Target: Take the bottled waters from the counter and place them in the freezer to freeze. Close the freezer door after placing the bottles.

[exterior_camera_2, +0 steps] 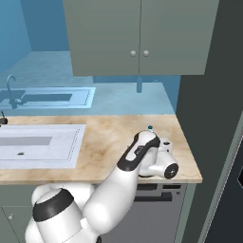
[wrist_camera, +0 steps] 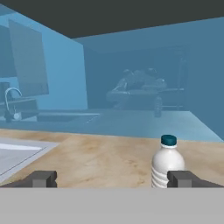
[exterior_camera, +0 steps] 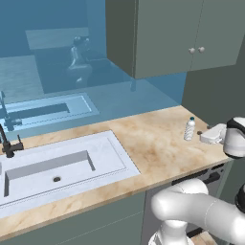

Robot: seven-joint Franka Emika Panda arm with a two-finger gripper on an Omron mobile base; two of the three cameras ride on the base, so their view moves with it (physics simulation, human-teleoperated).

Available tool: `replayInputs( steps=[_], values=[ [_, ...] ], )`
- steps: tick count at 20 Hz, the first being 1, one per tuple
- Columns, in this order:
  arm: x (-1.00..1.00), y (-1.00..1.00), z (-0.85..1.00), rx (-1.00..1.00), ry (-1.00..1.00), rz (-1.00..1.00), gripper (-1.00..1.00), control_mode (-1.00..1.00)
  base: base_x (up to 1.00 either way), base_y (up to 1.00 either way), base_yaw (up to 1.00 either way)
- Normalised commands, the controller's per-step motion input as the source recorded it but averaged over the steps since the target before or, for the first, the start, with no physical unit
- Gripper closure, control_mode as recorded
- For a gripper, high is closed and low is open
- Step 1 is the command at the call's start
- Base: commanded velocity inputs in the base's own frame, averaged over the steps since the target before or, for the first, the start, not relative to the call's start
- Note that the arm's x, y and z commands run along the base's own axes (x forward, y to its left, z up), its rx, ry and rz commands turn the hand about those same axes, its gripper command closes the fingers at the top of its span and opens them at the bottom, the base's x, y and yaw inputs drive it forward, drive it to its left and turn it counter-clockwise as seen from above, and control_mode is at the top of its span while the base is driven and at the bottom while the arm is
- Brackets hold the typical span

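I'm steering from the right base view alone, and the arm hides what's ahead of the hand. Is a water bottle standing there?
Observer: Yes. In the left base view one bottled water stands upright on the counter, near the end away from the sink.
Operator: Is the gripper lined up on it?
Observer: Not quite. In the hand view the gripper is open, and the bottle sits off-centre, in line with the finger tip at that view's right.

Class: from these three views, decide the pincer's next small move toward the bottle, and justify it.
Probably shift sideways toward the right finger, then advance. The open pincer sits off-centre: the upright bottle on the counter stands by that finger, not between both.
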Motion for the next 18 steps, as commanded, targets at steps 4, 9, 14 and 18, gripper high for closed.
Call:
replayInputs(
  steps=[4,9,14,18],
  values=[
    [0.16,0.00,-0.09,0.00,0.00,-0.02,-1.00,-1.00,0.00,0.00,0.00],
    [0.16,-0.01,-0.03,0.00,0.00,-0.03,-1.00,-1.00,0.00,0.00,0.00],
    [0.13,-0.14,-0.05,0.00,0.00,-0.06,-1.00,-1.00,0.00,0.00,0.00],
    [0.08,-0.13,-0.03,0.00,0.00,-0.04,-1.00,-1.00,0.00,0.00,0.00]
  ],
)
